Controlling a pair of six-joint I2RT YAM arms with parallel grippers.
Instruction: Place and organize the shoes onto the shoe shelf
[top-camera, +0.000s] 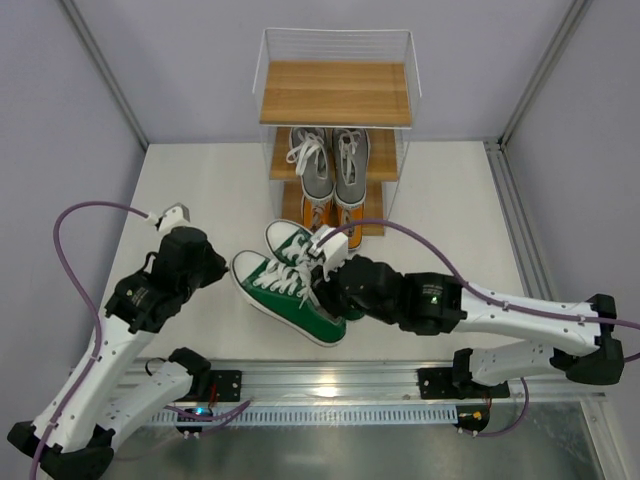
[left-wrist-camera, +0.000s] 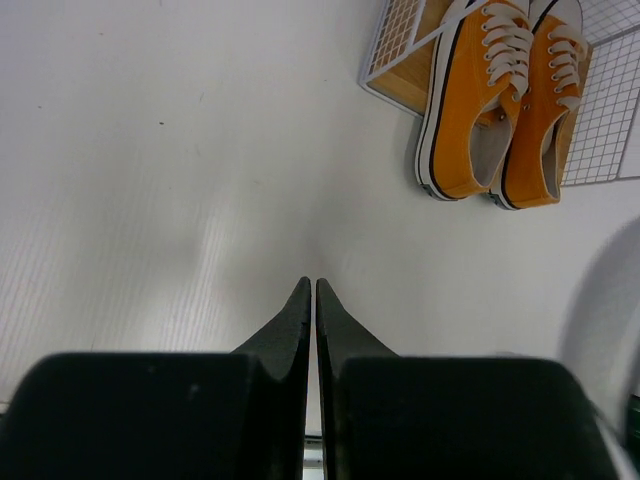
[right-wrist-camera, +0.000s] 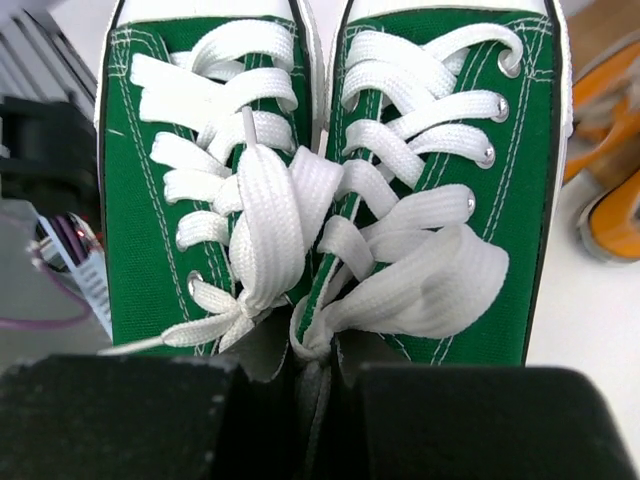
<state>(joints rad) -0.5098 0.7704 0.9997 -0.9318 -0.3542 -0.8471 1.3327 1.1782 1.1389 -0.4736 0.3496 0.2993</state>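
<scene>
The right tool (right-wrist-camera: 318, 370) is closing narrow on the green pair (top-camera: 285, 290), its fingers reaching down where the two shoes are touching side by side, apparently clamping both inner collars together, though the tips are hiding under the white laces. The left tool (left-wrist-camera: 312, 300) is hanging pressed shut and holding nothing, well above the bare counter (top-camera: 200, 180), off to the left of the green pair.

The risk is sitting in that double pinch. Soft canvas is giving little to bite on, so one shoe could be slipping free as the pair is rising, or both could be drooping toe-down and catching the edge of a board or the wire frame on the way in. The loose laces could also be snagging on a finger at release.

The shoe shelf (top-camera: 335, 31) is standing at the far side of the counter. Its top board (top-camera: 335, 92) is carrying nothing, the middle board is holding the grey pair (top-camera: 330, 165), and the bottom board is holding the orange pair (left-wrist-camera: 500, 100), heels facing outward. The green pair is being held above the counter just in front of the shelf, not yet placed
</scene>
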